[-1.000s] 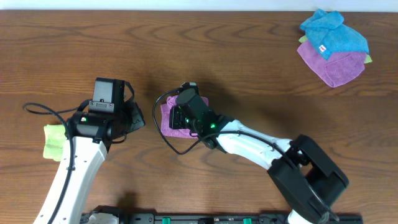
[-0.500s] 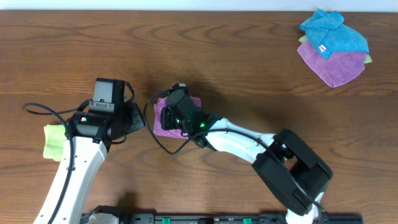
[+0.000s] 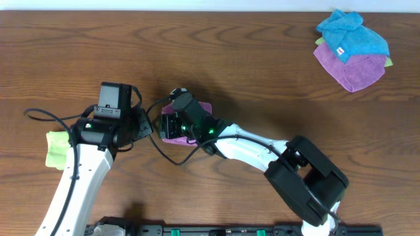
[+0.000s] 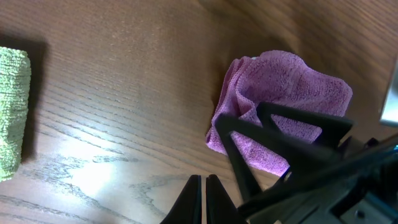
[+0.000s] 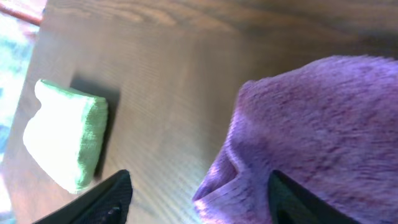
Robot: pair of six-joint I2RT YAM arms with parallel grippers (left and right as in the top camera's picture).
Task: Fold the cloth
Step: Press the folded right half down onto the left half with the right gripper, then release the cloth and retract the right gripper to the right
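Beneath spread right claw (image 5: pixel 199 180): cloth (image 5: pixel 323 124), bunched, purple-pink.

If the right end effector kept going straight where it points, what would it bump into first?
Probably the purple cloth: its bunched edge lies just ahead of the open right end effector, though depth is unclear.

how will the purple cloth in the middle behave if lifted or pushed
Probably floppy: the cloth lies bunched in soft folds, so a lifted edge would likely drape. Its fuzzy pile looks grippy, so a push across the table may rumple rather than slide it.
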